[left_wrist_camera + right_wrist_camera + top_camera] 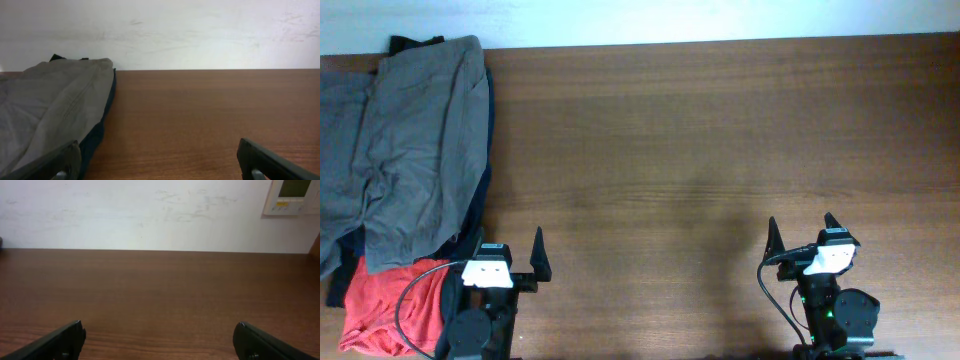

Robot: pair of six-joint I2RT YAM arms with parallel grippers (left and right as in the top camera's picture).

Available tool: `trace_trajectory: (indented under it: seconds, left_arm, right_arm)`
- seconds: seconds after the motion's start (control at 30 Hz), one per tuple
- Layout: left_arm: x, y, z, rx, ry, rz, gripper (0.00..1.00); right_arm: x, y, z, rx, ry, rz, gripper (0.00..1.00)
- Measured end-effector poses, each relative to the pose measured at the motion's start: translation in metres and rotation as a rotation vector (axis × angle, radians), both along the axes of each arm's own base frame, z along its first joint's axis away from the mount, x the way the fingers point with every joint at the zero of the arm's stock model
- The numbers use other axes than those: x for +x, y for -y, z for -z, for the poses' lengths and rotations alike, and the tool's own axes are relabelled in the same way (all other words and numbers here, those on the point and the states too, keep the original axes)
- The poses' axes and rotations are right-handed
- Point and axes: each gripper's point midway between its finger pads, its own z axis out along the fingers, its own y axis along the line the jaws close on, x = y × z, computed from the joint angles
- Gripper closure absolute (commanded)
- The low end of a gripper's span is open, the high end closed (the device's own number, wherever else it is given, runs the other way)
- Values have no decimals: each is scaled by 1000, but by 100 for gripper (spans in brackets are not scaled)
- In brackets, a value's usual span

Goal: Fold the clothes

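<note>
- The brown wooden table [720, 150] is the biggest thing. Most of its top shows plain wood.
- A pale wall [150, 210] with some faint marks stands behind the far edge of the table.
- The shorts [410, 140] lie at the far left end of the table, and part of them runs off the left side of the overhead view. They are grey-green and full of wrinkles. They are spread out, not folded. Two wide parts run side by side, with a dark gap between them near the front. From the left wrist camera the cloth looks soft and bumpy, with a long seam line down it.
- A dark blue garment [487, 170] lies under the shorts. It peeks out as a thin strip along their right edge and at the far end.
- An orange-red garment [375, 305] sits bunched up at the front left corner, touching the front edge of the shorts. A black cable crosses over it.
- The left gripper [509, 240] is at the front of the table, just beside the pile of clothes. Its two fingers are spread wide apart and hold nothing.
- The right gripper [801, 225] is at the front right, well apart from the clothes. Its fingers are spread wide too, with only bare wood between them.
- A small pale box [292, 197] with a screen hangs on the wall, seen from the right wrist camera.
</note>
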Motion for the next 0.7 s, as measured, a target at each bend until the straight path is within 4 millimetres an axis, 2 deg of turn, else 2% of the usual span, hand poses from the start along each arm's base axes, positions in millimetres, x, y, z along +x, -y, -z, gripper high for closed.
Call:
trace_trajectory:
  seconds: [0.13, 0.23, 0.37, 0.47, 0.7]
  left_arm:
    - [0, 0, 0, 0, 1, 0, 1]
    - [0, 0, -4, 1, 19, 0, 1]
    - [1, 0, -26, 4, 107, 2, 1]
    - [0, 0, -31, 5, 129, 1, 1]
    - [0, 0, -30, 4, 108, 2, 1]
  right_arm:
    - [0, 0, -1, -1, 5, 0, 1]
    - [1, 0, -11, -4, 45, 0, 1]
    - [1, 0, -18, -6, 77, 0, 1]
    - [0, 0, -21, -6, 75, 0, 1]
    - [-10, -1, -50, -5, 68, -2, 1]
